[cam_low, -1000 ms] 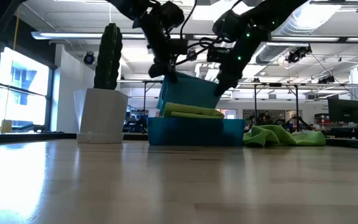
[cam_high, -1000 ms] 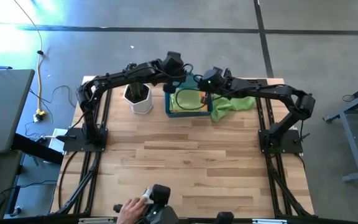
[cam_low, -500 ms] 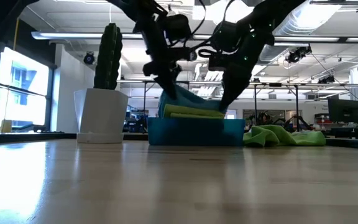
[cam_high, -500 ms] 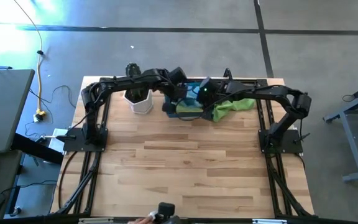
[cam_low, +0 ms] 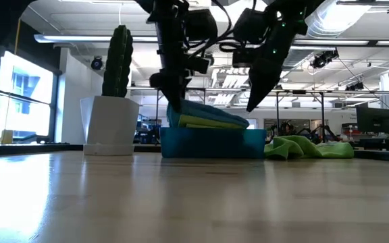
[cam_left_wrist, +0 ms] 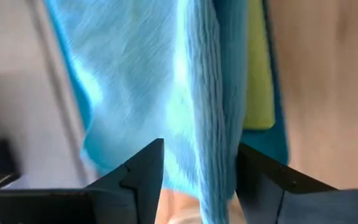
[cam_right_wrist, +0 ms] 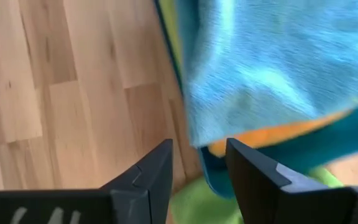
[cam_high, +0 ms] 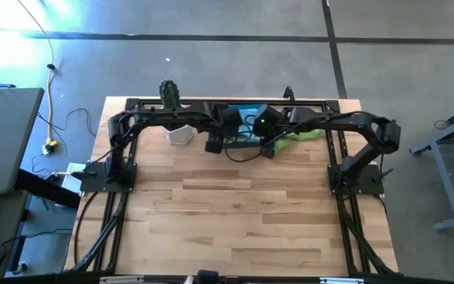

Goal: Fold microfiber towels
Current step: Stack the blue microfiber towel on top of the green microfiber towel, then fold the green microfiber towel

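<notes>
Resting on top of the stack in the blue bin [cam_low: 211, 143], toward twelve o'clock on the table [cam_high: 235, 213], the light blue towel [cam_left_wrist: 166, 87] lay folded, its ribbed pile and doubled edge clear in the left wrist view. Beneath it showed a lime green towel [cam_low: 211, 122], and the right wrist view revealed an orange towel [cam_right_wrist: 272, 134] under the blue layer. A second lime green towel [cam_low: 309, 147] lay crumpled on the table at three o'clock of the bin, just beside it. A potted cactus [cam_low: 117, 94] stood at nine o'clock of the bin.

The left gripper [cam_low: 169, 101] hung over the bin's nine o'clock end with fingers spread and the light blue towel's edge still between them; the right gripper [cam_low: 256, 94] hung above the three o'clock end, fingers likewise apart but empty.

Compared with one second earlier, the light blue towel, then held up between both grippers above the bin, had been lowered and released onto the stack. Both arms had swung toward six o'clock, now lying nearly level across the far edge in the high view, and the hand seen earlier at the table's near edge had gone.
</notes>
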